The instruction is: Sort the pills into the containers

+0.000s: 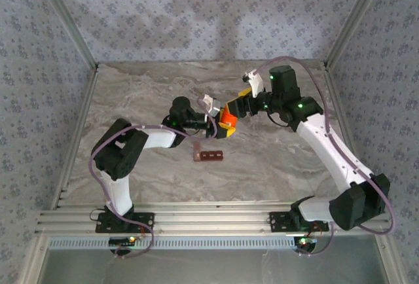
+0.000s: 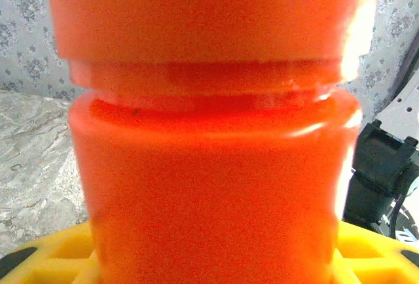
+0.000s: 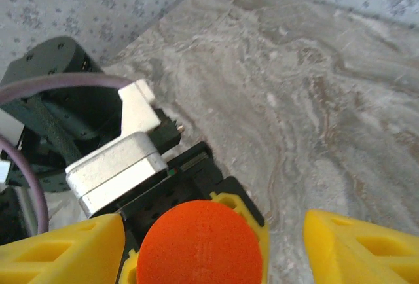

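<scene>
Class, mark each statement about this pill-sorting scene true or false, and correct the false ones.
1. The left gripper grips the orange pill bottle. True.
2. The bottle's cap has been taken off. False: it sits on the bottle.
3. The right gripper is clamped shut on the cap. False: its jaws stand open on either side of the cap.
4. The dark red-brown strip of containers lies on the marble table, apart from both grippers. True.
5. The bottle stands on the table beside the strip. False: it is held up in the air, farther back than the strip.
</scene>
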Motion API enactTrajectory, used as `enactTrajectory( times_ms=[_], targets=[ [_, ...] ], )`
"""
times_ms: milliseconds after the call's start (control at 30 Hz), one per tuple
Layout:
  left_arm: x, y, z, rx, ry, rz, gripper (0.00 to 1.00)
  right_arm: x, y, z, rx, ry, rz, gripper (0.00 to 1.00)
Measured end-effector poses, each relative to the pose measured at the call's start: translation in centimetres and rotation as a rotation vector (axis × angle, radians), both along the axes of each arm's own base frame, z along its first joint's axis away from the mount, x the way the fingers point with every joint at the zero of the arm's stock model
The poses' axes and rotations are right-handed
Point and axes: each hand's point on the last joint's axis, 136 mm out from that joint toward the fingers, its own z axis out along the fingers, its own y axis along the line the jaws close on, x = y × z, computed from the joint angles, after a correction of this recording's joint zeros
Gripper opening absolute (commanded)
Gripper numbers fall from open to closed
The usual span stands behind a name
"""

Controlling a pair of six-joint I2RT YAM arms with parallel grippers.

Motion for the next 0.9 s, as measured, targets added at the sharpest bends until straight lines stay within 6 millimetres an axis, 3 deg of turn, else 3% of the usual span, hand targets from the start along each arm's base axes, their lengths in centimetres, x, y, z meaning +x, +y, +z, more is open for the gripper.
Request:
enactTrajectory(
  times_ms=[767, 900],
  targets=[
    [0.0, 0.0, -0.2, 0.007, 0.009, 0.002, 0.00, -0.5, 0.5, -1.4, -0.031, 0.039, 0.040, 0.48],
    [0.1, 0.0, -0.3, 0.012, 0.016, 0.002, 0.00, -0.5, 0.6, -1.5, -0.041, 0.034, 0.033, 0.50]
  ],
)
